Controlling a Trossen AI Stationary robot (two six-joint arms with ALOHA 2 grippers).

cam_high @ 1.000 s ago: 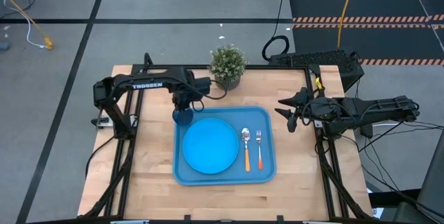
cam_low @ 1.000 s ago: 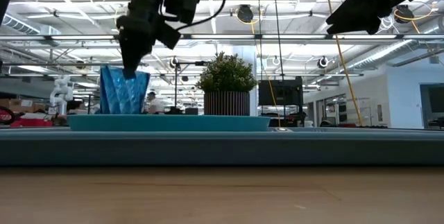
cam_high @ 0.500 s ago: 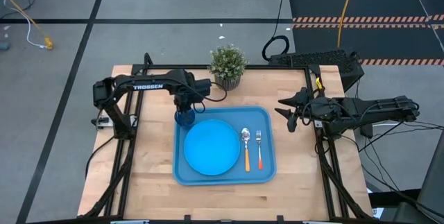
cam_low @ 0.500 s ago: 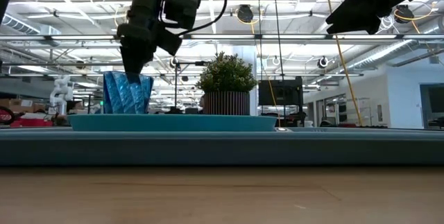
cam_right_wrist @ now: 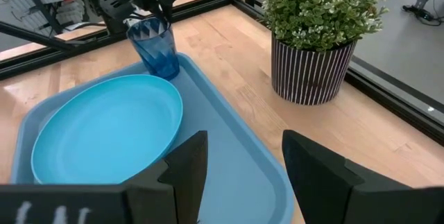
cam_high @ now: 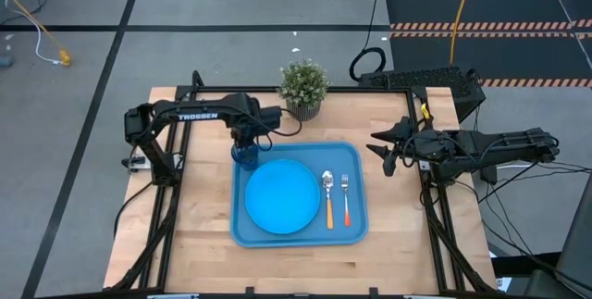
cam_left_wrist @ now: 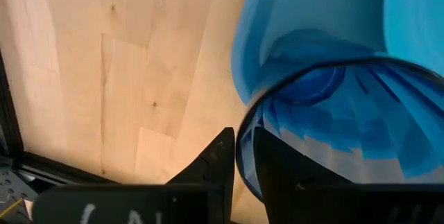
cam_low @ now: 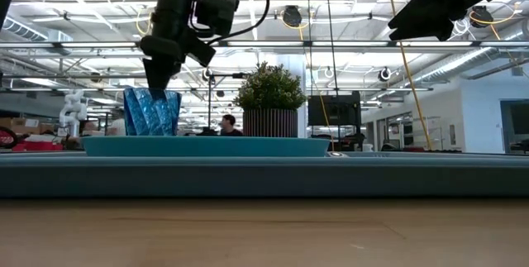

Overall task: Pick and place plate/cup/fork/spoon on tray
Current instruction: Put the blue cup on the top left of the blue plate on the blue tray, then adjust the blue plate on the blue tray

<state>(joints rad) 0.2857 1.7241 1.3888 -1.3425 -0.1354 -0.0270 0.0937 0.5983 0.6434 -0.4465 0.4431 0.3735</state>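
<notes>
The dark blue translucent cup [cam_high: 245,155] is upright at the far left corner of the blue tray [cam_high: 357,165], and my left gripper [cam_high: 246,143] is slightly open at its rim. The cup also shows in the low view [cam_low: 151,112] and in the right wrist view [cam_right_wrist: 154,46]. The sky-blue plate [cam_high: 281,196] lies flat on the tray's left half. The spoon [cam_high: 327,197] and the fork [cam_high: 346,197] lie side by side to its right. My right gripper [cam_high: 382,147] is open and empty, off the tray's far right corner. My left gripper is slightly open around the cup's rim [cam_left_wrist: 241,141], on the side toward the table's far edge, with one finger [cam_left_wrist: 277,172] inside the cup and the other finger [cam_left_wrist: 214,163] outside. The fingers come from above, pointing down. The cup stays upright; whether its base rests on the tray I cannot tell.
A potted plant [cam_high: 303,86] in a striped pot stands at the table's far edge, just behind the tray. Bare wood lies left, right and in front of the tray. A person [cam_low: 227,124] shows far off in the room behind.
My left gripper has gone down a little and slightly toward the table's right with the cup, which stays upright and now sits lower at the tray's far left corner.
</notes>
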